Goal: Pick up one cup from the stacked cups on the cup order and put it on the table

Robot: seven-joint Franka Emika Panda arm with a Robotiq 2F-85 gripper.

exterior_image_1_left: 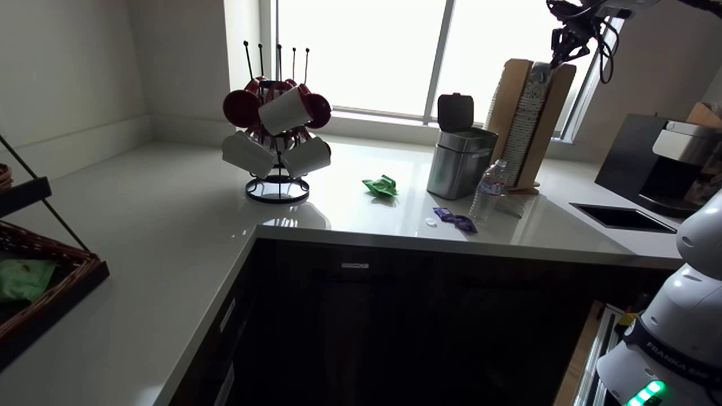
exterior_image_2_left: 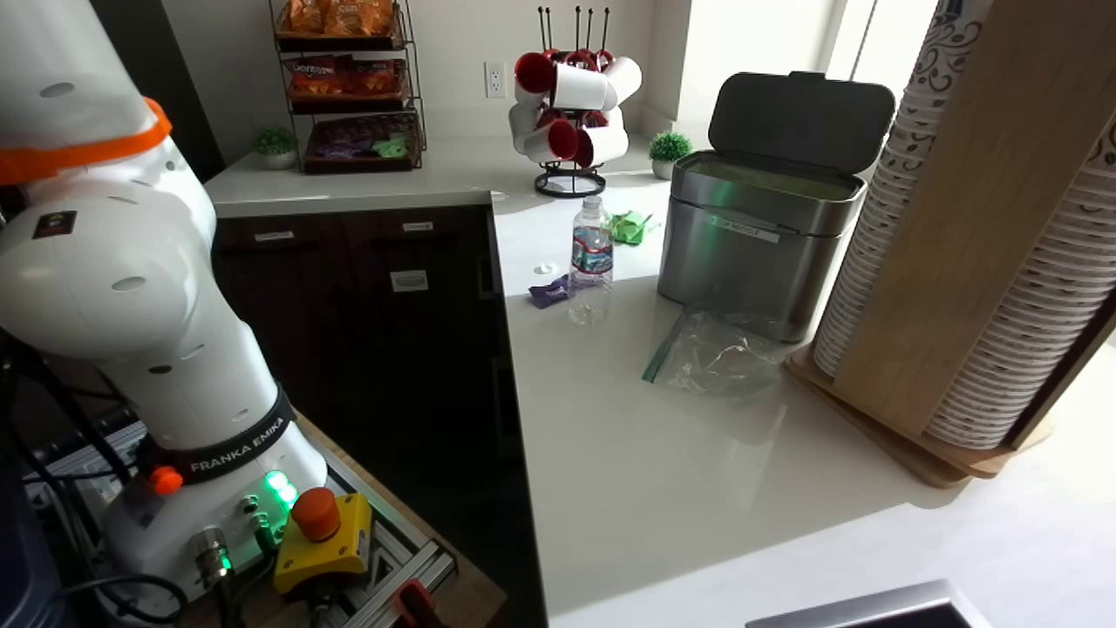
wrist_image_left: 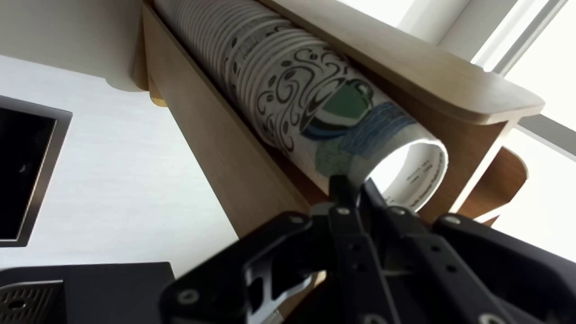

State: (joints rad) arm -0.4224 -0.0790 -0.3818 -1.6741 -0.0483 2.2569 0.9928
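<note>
Currently, your end effector [wrist_image_left: 357,191] is pinched narrow on the upper edge of the top cup [wrist_image_left: 328,105], one fingertip [wrist_image_left: 340,188] on the edge's outer side and the other on its inner side. You have that cup at the upper end of its stack [wrist_image_left: 216,40], in the wooden holder [wrist_image_left: 216,144]. In both exterior views the holder stands on the tabletop [exterior_image_2_left: 628,488] beside a metal bin [exterior_image_2_left: 741,279] with its lid [exterior_image_2_left: 798,122] raised. Near the bin you can see an upright plastic bottle [exterior_image_2_left: 591,253], a clear bag [exterior_image_2_left: 711,358] and a purple wrapper [exterior_image_1_left: 454,220]; a green wrapper [exterior_image_1_left: 381,187] lies between the bin and a mug rack [exterior_image_1_left: 277,201].
</note>
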